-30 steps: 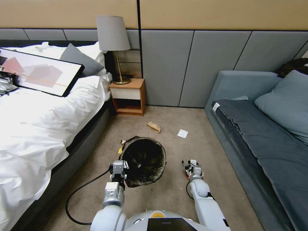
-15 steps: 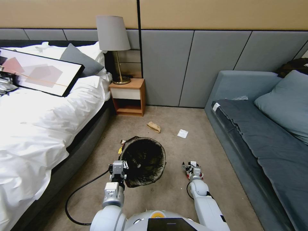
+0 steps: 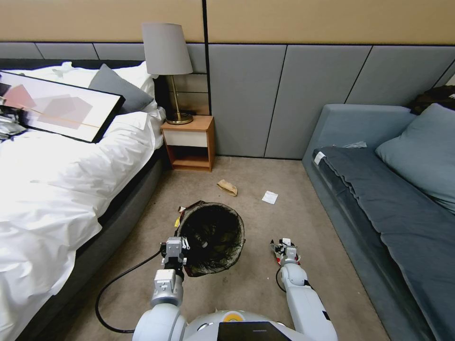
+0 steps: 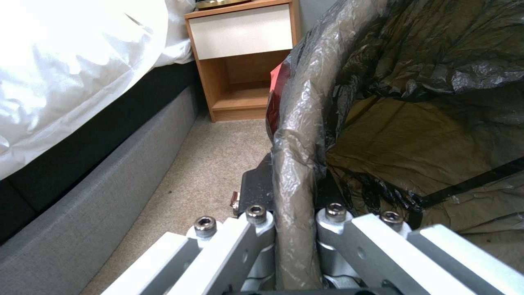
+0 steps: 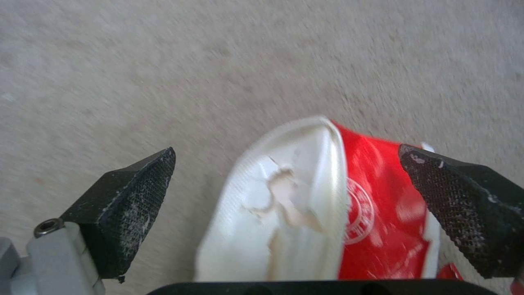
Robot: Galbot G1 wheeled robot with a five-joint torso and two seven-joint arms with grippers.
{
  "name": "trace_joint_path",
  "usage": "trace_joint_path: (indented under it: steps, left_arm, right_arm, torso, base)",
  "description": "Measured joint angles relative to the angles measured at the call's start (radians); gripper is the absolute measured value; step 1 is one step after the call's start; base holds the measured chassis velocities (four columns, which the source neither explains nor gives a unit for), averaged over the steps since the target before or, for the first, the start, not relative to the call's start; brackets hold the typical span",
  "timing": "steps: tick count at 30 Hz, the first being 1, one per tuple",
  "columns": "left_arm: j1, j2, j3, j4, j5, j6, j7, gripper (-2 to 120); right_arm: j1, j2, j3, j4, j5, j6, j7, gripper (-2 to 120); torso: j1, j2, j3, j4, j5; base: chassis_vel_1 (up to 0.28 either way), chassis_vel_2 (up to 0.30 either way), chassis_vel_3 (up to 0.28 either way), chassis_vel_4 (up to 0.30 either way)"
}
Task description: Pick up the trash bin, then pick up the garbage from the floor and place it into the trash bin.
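Reaching forward and down, the left gripper (image 3: 174, 251) clamps the trash bin (image 3: 212, 237) at the near-left part of its rim, jaws closed on the bag-covered edge. The left wrist view shows that grip close up: the liner-wrapped rim (image 4: 297, 172) runs between the two metal fingers (image 4: 256, 246), with the nightstand (image 4: 243, 61) beyond. To the right of the bin, the right gripper (image 3: 286, 248) hangs low over the carpet, arm stretched forward. Its wrist view shows the jaws spread wide, a crushed red-and-white paper cup (image 5: 327, 205) lying between the pads (image 5: 128, 213). Beyond the bin, a brown paper bag (image 3: 227, 187) and a white paper slip (image 3: 269, 197) lie on the floor.
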Motion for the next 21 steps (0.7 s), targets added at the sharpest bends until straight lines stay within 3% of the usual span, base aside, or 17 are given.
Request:
trace_joint_path:
  steps: [3,11,21]
  left_arm:
    - [0.0,0.0,0.0,-0.001,0.0,0.0,0.0,1]
    - [0.001,-0.001,0.002,-0.001,0.004,-0.001,0.0,1]
    - [0.0,-0.002,0.003,0.0,0.005,-0.002,0.0,1]
  right_arm:
    - [0.004,-0.003,0.004,-0.016,-0.001,0.005,-0.002,100]
    - [0.005,-0.005,0.018,-0.061,-0.003,0.032,-0.014,83]
    - [0.003,0.007,0.02,-0.061,-0.008,0.04,-0.015,46]
  torso:
    - [0.0,0.0,0.0,0.0,0.0001]
    - [0.0,0.0,0.0,-0.0001,-0.0001]
    - [0.0,0.0,0.0,0.0001,0.0002]
  base:
    - [0.0,0.0,0.0,0.0]
    - [0.0,0.0,0.0,0.0]
    - [0.0,0.0,0.0,0.0]
